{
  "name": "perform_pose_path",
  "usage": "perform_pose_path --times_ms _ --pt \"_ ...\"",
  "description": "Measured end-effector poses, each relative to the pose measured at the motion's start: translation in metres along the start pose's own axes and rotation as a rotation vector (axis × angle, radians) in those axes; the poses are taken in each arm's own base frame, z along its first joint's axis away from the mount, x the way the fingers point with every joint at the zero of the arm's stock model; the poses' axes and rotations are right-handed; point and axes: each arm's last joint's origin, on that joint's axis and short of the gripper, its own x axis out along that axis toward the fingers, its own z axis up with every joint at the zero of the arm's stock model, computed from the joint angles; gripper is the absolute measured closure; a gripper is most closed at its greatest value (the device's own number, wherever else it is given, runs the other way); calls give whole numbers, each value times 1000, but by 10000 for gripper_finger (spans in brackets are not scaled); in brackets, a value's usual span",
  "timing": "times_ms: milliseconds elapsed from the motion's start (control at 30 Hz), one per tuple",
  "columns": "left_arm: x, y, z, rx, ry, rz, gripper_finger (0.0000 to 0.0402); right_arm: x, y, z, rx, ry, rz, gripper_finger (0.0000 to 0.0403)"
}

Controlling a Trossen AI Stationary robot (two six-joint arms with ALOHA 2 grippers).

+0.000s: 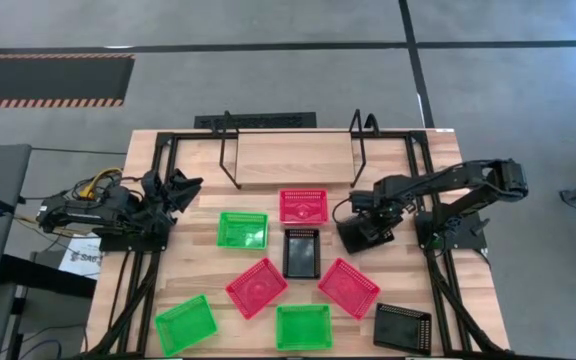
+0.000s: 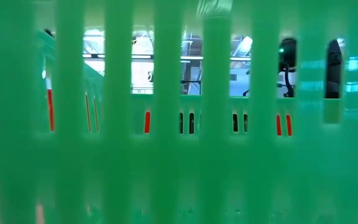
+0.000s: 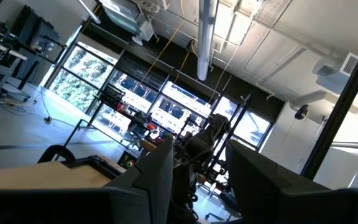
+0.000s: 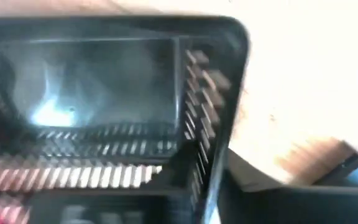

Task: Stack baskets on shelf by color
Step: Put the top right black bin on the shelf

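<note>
Right now the right arm reaches in from the surface's (image 1: 468, 320) right edge, elbow bent, its end effector (image 1: 360, 232) low just right of the centre black basket (image 1: 301, 252); whether it grips is unclear. Folded at the left edge, the left end effector (image 1: 180, 187) stands parted and empty. Meanwhile the shelf (image 1: 293, 158) lies bare, baskets scattered before it.

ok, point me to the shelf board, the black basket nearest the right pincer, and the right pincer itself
shelf (image 1: 293, 157): high view, bare middle of the wood board.
black basket (image 1: 301, 253): high view, its floor.
right pincer (image 1: 356, 236): high view, at its tip, over a black basket.
</note>
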Motion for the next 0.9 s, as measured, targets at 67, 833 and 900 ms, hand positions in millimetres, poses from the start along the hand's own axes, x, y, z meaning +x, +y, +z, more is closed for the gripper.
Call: perform_pose_path --times_ms 67,833,900 --pt "0 0 -1 4 11 5 266 -6 1 0 -12 6 -6 386" --pt "0 1 -5 15 62 -28 267 -350 -30 -28 -314 -1133 320 400" --pt "0 1 -5 15 62 -28 267 -360 -40 -19 -346 -1179 327 400"
